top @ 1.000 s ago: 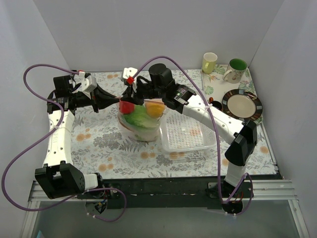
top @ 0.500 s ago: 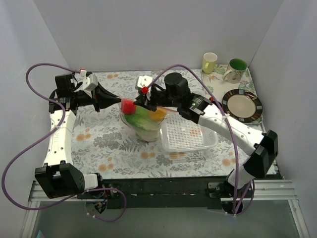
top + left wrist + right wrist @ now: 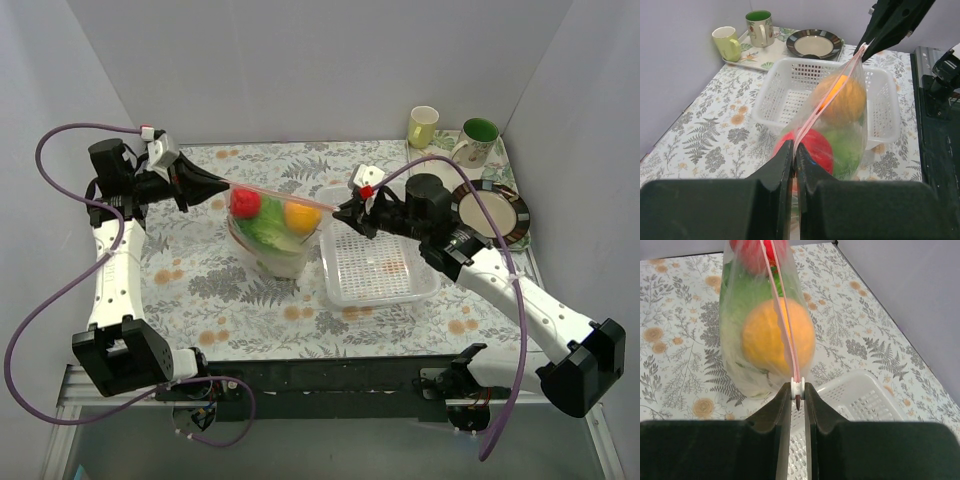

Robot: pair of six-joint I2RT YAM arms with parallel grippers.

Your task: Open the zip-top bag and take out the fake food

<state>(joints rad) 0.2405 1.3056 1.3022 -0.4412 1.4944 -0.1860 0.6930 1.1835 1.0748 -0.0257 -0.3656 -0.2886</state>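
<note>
The clear zip-top bag (image 3: 270, 250) hangs between my two grippers over the flowered table. Its pink zip strip (image 3: 280, 195) is stretched taut. Inside show a red round piece (image 3: 246, 203), an orange fruit (image 3: 302, 216) and green lettuce (image 3: 268, 232). My left gripper (image 3: 222, 186) is shut on the strip's left end, as the left wrist view (image 3: 795, 150) shows. My right gripper (image 3: 340, 208) is shut on the white zip slider (image 3: 797, 387) at the strip's right end, above the basket's edge. The orange fruit (image 3: 777, 335) and lettuce (image 3: 742, 295) hang just beyond it.
A white perforated basket (image 3: 378, 290) stands right of the bag and below my right gripper. At the back right a tray holds a yellow mug (image 3: 423, 126), a green-lined mug (image 3: 476, 142) and a dark-rimmed plate (image 3: 488, 211). Grey walls close in on three sides.
My right gripper has slid right along the pink strip, from the bag's left part to its right end by the basket. My left gripper has pulled a little left. The strip is now taut.
</note>
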